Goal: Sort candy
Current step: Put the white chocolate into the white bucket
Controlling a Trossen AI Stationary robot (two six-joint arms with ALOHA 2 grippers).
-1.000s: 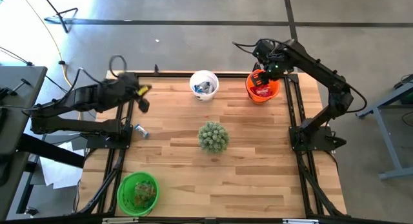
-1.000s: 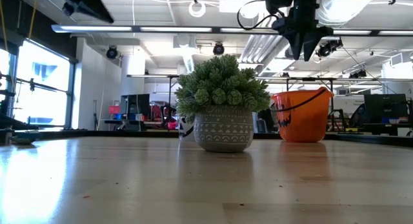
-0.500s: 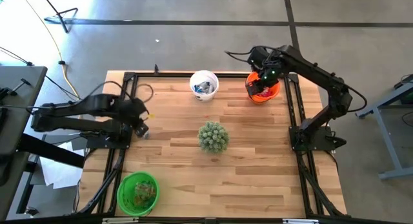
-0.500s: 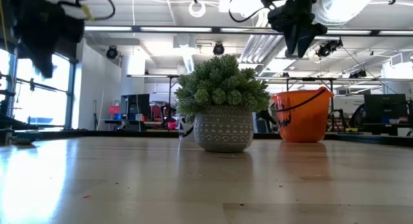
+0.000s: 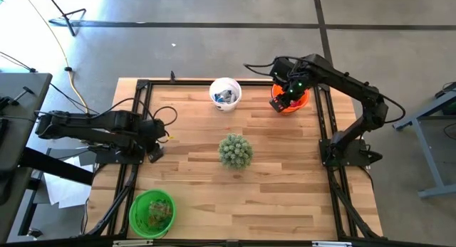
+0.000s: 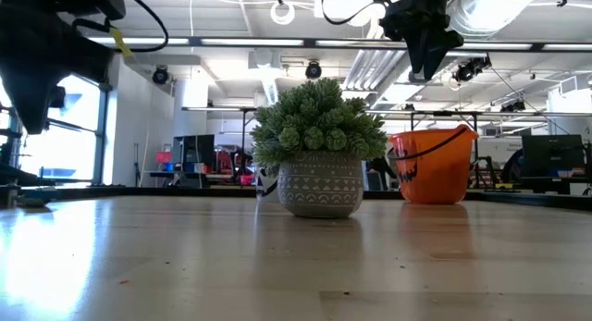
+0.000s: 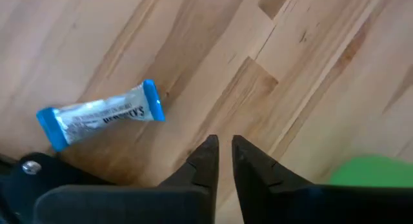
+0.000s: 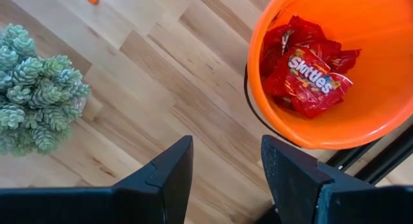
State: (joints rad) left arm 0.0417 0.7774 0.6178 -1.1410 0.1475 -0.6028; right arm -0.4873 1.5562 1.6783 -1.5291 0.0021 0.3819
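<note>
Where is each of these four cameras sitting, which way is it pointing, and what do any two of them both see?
High view: overhead, straight down on the table; both arms show.
Low view: at tabletop height, level across to the plant and orange bucket; arms hang in from above.
Left wrist view: down past nearly closed fingers at a blue-and-white candy.
Right wrist view: down past spread fingers into the orange bucket at red candy packets.
Shared: plant and orange bucket appear in high, low and right wrist views.

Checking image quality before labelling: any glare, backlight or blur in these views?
Low view: window glare streaks the table at left; the left arm is a backlit silhouette, blurred. Left wrist view: candy print legible, edges slightly soft. Right wrist view: red packets in the orange bucket sharp, evenly lit. High view: even light, faint shadows.
</note>
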